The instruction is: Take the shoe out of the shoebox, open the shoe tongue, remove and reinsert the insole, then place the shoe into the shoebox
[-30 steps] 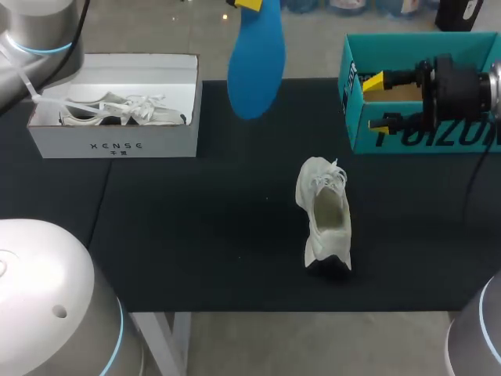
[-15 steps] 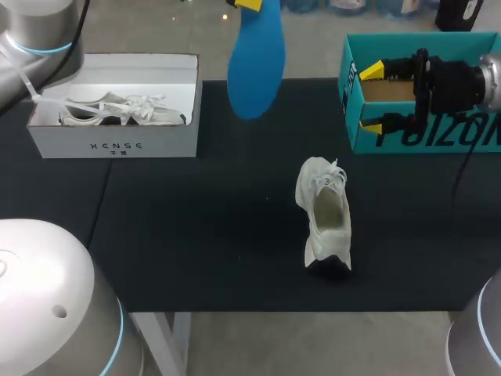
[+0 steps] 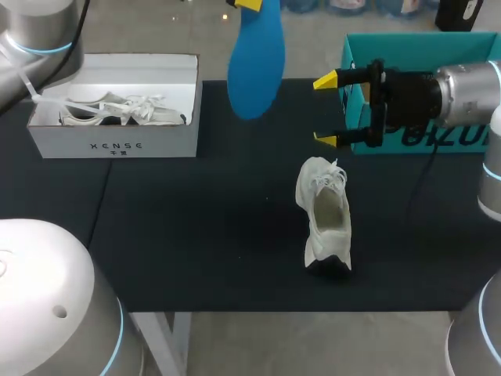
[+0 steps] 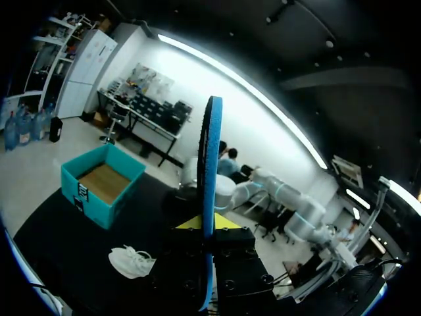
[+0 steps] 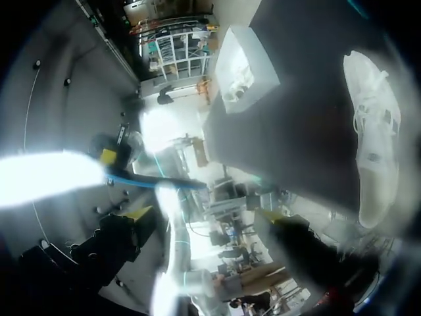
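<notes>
A blue insole (image 3: 256, 59) hangs high over the table's far edge, pinched at its top by my left gripper (image 3: 249, 4). In the left wrist view the insole (image 4: 210, 191) stands edge-on between the shut yellow tips (image 4: 201, 224). The white shoe (image 3: 324, 215) stands on the black table, its mouth facing up; it also shows in the wrist views (image 4: 131, 261) (image 5: 375, 148). My right gripper (image 3: 326, 110) stands open and empty just left of the teal shoebox (image 3: 462, 137), beyond the shoe's toe. From the right wrist view the insole (image 5: 158, 182) is a thin blue line ahead.
A white box (image 3: 116, 139) with another white shoe (image 3: 117, 111) inside sits at the table's far left. The teal shoebox (image 4: 105, 184) stands open at the far right. The black mat (image 3: 196, 227) between the boxes bears only the shoe.
My right gripper has moved left from over the teal shoebox to just past its left wall, staying open. The insole, the left gripper and the shoe have not moved.
</notes>
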Tool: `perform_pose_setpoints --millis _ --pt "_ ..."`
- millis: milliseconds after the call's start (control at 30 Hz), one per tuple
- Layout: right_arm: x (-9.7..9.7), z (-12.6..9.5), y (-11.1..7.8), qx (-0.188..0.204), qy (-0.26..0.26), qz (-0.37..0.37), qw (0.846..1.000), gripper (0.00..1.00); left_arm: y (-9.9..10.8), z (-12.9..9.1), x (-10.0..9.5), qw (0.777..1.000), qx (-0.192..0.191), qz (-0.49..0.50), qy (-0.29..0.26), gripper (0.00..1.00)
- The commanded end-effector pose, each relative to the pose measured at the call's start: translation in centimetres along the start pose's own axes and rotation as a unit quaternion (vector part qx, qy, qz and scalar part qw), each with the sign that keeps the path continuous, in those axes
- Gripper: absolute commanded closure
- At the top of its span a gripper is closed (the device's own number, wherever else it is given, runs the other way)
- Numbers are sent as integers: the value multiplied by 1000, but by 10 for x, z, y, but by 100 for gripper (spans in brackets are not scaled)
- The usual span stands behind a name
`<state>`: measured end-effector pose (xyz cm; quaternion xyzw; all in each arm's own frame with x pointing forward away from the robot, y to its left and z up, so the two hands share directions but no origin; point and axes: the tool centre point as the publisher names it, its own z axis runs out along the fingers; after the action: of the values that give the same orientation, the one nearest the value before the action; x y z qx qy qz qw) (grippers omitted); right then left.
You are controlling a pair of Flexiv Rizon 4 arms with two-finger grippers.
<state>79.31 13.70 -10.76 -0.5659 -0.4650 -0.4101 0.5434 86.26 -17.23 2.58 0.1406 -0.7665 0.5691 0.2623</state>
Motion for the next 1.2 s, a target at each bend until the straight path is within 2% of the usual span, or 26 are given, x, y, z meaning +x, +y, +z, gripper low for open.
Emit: perform_pose_setpoints --millis 33,67,100,1200 --pt "-3 17 -8 -3 14 7 1000 0 0 1 -1 1000 0 0 0 100" --pt "-3 18 -9 -1 15 7 1000 0 0 1 -1 1000 0 0 0 100" --pt "-2 19 -11 20 31 9 999 0 0 1 -1 1000 0 0 0 100" --pt "-2 19 -11 20 31 9 999 0 0 1 -1 1000 0 0 0 100"
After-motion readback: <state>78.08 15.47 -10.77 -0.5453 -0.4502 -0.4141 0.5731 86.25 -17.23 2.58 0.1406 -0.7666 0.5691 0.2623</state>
